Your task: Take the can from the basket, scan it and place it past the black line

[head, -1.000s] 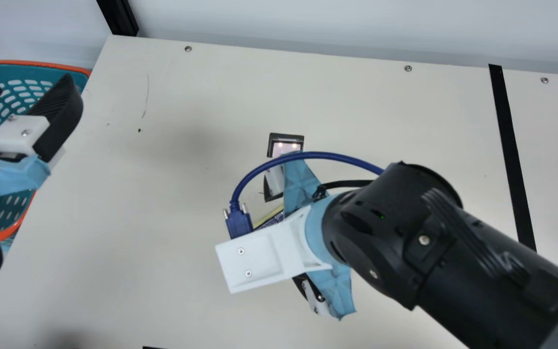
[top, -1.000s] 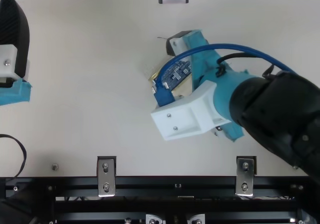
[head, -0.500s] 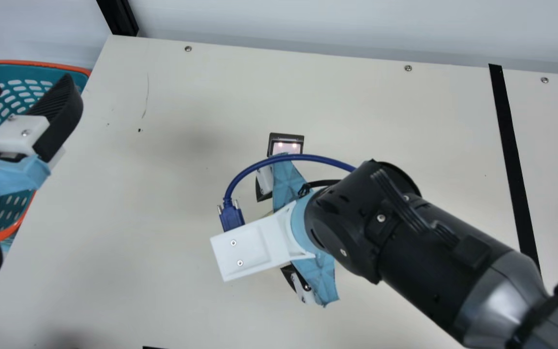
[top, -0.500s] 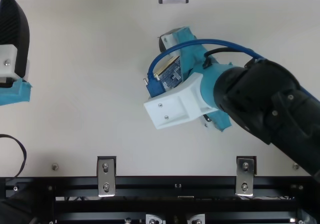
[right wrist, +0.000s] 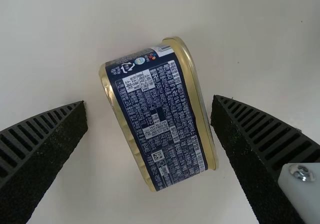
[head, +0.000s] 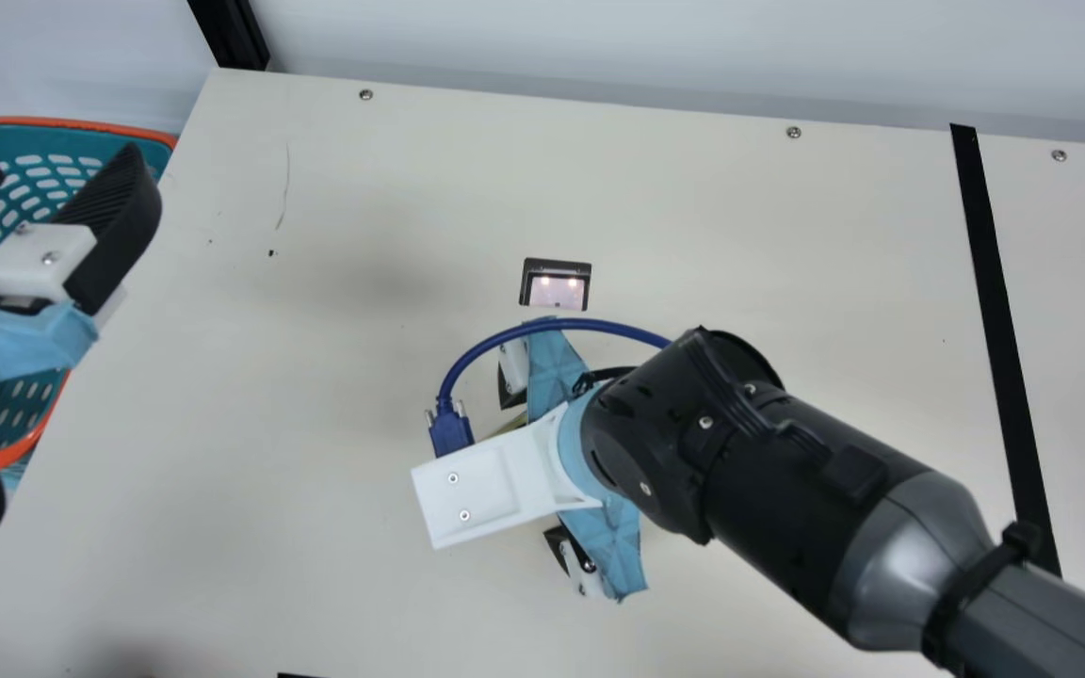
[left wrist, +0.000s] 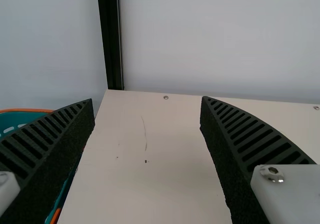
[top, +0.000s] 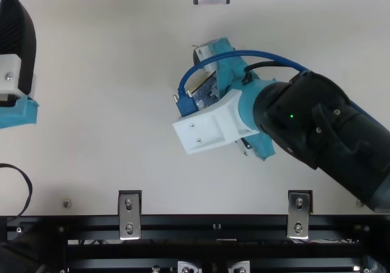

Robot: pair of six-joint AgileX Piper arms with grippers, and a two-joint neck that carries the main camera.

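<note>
In the top view the can (top: 206,94) shows partly beneath my right gripper (top: 213,122). The right wrist view has the can (right wrist: 159,121), blue-labelled with gold rims, lying label side up on the table between the parted fingers of my right gripper (right wrist: 149,103); one finger is very near a rim. My left gripper (head: 57,160) stands open over the teal basket (head: 53,121), and its fingers are apart with nothing between them in the left wrist view (left wrist: 146,104). The scanner (head: 557,287) is lit beyond my right gripper. The black line (head: 999,320) runs farther right.
My right forearm (head: 844,527) stretches over the table's right half and crosses the lower end of the black line. A blue cable (head: 580,324) arches above the right gripper. A metal rail (top: 183,221) borders the table's near edge.
My right arm has moved left, then slightly back toward the near side, so the scanner's window is more exposed. The left arm has kept still.
</note>
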